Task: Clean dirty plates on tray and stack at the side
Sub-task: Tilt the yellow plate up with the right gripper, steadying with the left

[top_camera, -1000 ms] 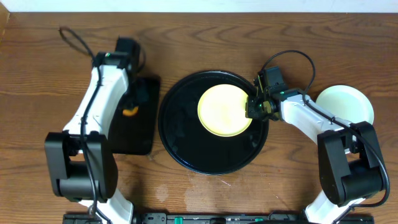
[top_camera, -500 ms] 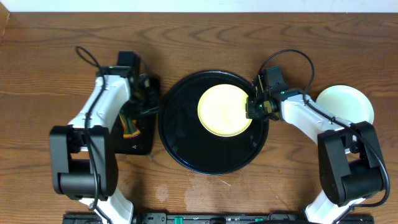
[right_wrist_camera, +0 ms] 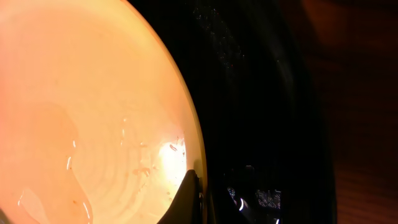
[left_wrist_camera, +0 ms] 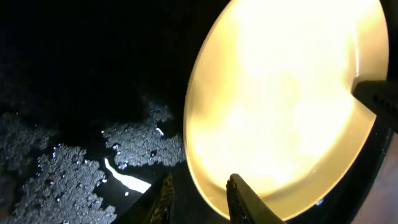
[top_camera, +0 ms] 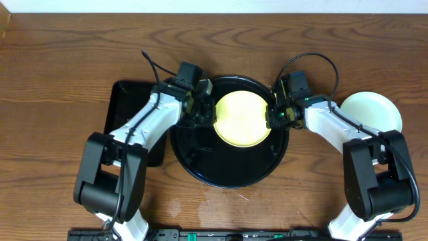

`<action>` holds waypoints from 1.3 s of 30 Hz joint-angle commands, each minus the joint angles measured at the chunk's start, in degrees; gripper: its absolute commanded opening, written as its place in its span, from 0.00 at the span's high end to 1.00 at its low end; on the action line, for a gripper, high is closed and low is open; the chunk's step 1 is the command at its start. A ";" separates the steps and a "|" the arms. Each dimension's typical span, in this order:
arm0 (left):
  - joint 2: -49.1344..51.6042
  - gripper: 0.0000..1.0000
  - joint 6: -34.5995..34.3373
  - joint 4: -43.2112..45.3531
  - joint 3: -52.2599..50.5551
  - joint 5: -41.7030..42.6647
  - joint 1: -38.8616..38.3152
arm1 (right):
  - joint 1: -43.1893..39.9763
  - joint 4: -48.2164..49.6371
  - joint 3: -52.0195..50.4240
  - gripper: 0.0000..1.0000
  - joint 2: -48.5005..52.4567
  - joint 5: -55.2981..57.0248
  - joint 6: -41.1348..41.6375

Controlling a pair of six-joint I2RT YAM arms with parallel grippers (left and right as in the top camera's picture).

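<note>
1. Tray (top_camera: 221, 164): it lies at the middle of the table (top_camera: 67, 53), between the two arms.
2. Yellow plate (top_camera: 242, 120): it sits inside the tray, in the far half and slightly toward the right rim. Both grippers are at its edge, on opposite sides.
3. Left gripper (top_camera: 204, 110): it is at the plate's left edge. The left wrist view shows its fingers (left_wrist_camera: 239, 199) spread apart. One finger is over the plate's rim and the other is over the bare tray floor. Nothing else is between them.
4. Right gripper (top_camera: 273, 115): it is at the plate's right edge.
   - The right wrist view shows one fingertip (right_wrist_camera: 189, 196) touching the rim from the inner side.
   - The other finger is lost against the dark tray.
   - Whether the gripper clamps the rim cannot be determined.
5. Wet areas: patches of droplets (left_wrist_camera: 56, 180) cover the tray floor just beside the plate. A thin film of liquid (right_wrist_camera: 56, 155) lies on the plate's inner surface.
6. Pale plate (top_camera: 374, 110): it rests on the table to the right of the tray, apart from it and partly hidden by the right arm. Whether it is one plate or several stacked cannot be determined.
7. Side tray (top_camera: 124, 107): this rectangular black tray lies left of the round tray, largely covered by the left arm.
</note>
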 commanded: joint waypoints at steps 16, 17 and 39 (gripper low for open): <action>10.08 0.92 -6.69 3.96 -0.44 -2.10 -0.22 | -0.39 -1.44 -2.34 0.99 2.67 -16.52 -10.45; 10.08 0.92 -6.69 3.98 -0.44 -2.10 -0.22 | -0.48 -1.53 -2.34 0.99 2.34 -21.57 -13.88; 8.61 0.86 -5.77 3.45 0.44 -1.51 0.17 | -0.39 3.80 -2.34 0.99 1.27 -39.12 -13.18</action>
